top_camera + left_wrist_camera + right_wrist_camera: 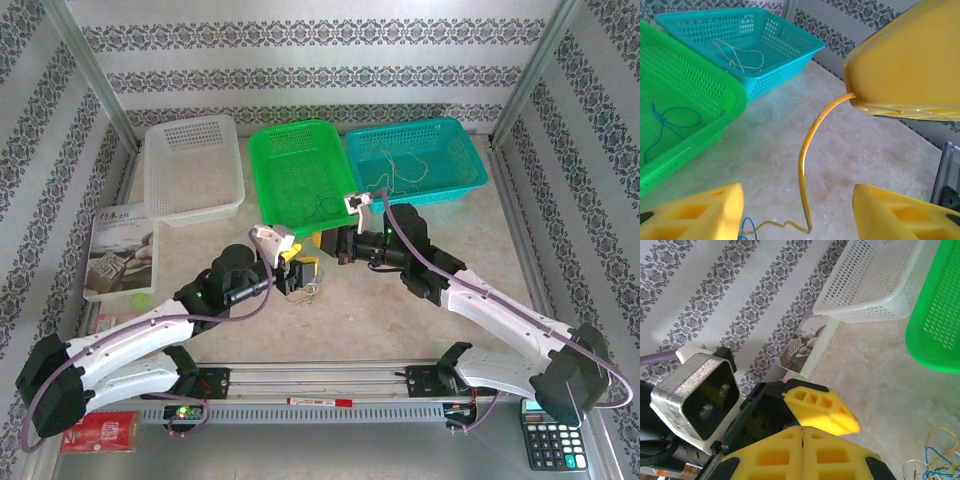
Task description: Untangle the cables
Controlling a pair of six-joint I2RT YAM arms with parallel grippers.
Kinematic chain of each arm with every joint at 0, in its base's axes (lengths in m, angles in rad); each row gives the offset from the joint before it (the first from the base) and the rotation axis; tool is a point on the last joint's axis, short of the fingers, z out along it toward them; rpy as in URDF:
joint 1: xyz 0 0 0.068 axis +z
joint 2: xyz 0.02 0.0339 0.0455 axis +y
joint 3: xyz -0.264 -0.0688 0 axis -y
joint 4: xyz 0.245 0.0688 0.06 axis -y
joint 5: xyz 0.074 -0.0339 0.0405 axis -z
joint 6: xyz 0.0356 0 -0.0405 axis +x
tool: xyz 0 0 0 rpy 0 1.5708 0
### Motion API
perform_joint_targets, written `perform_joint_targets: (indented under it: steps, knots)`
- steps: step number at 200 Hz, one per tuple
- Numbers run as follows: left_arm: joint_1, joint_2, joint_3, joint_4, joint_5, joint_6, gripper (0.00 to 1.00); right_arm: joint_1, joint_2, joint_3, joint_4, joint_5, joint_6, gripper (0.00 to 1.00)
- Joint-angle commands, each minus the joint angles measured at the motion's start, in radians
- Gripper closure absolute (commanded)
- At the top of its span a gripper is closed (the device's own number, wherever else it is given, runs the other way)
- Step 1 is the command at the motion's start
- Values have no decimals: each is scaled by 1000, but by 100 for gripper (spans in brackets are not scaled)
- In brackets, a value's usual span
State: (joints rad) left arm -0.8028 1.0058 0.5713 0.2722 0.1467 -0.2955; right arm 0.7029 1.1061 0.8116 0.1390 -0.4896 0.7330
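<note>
beige marbled tabletop [380,310], cables [312,291] at centre, floral-striped wallpaper [300,50] behind

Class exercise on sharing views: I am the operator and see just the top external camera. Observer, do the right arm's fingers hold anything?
Observer: Yes. The right fingers are shut on a yellow cable that arcs down to the table.
Operator: And the left fingers?
Observer: The left fingers stand apart, either side of that cable, not touching it.
Operator: Is anything else tangled in?
Observer: A blue cable curls beside its lower end.
</note>
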Motion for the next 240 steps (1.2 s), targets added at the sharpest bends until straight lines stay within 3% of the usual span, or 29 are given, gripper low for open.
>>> perform_joint_targets:
  steps: [1,22,64,78,94,132,178,240]
  knots:
    - [14,19,48,62,31,28,48,4,-21,35,2,-23,-14,100]
    - [16,37,62,73,36,29,59,4,-25,34,2,-24,-12,100]
    - [15,52,80,81,42,24,100,-3,-47,28,-7,-7,-14,98]
    - [16,48,82,82,40,18,100,-22,-67,15,-10,3,-14,76]
    - [17,40,86,82,36,10,100,-52,-102,-15,-15,20,-13,59]
    - [19,17,112,88,25,-42,100,-94,-207,-151,-15,121,-67,42]
    - [18,26,178,67,55,-119,100,-33,-264,-333,101,215,-280,33]
    - [17,55,250,34,74,-180,100,78,-121,-340,249,286,-340,33]
